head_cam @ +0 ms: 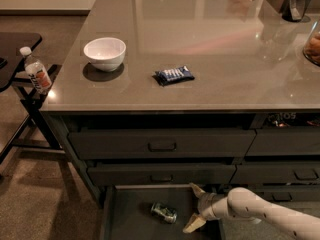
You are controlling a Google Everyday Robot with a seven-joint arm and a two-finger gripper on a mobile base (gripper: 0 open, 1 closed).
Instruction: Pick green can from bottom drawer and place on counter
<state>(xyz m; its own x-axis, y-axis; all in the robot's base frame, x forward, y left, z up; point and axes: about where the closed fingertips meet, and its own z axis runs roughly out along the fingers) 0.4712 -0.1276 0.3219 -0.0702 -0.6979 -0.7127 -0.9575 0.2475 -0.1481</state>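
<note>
Above my gripper (194, 208), the glossy counter (210, 44) is gleaming; its fingers (192, 226) are standing apart near the green can (164, 212) in the bottom drawer (130, 215).

High camera looks down on counter (215, 39); gripper (191, 208) at bottom edge.

Arm: 1 white, rounded arm (272, 218) comes in from the lower right corner of the view and reaches leftward, rising slightly toward its tip
Wrist: a short grey wrist (210, 207) joins the bulbous white end of the forearm to the gripper, in line with the arm
Gripper: the gripper (194, 208) sits low in the view, a little right of the middle, pointing left
Fingers: 2 tan fingers (196, 189) splayed wide in a V, 1 angled up and left, the other down and left
</note>
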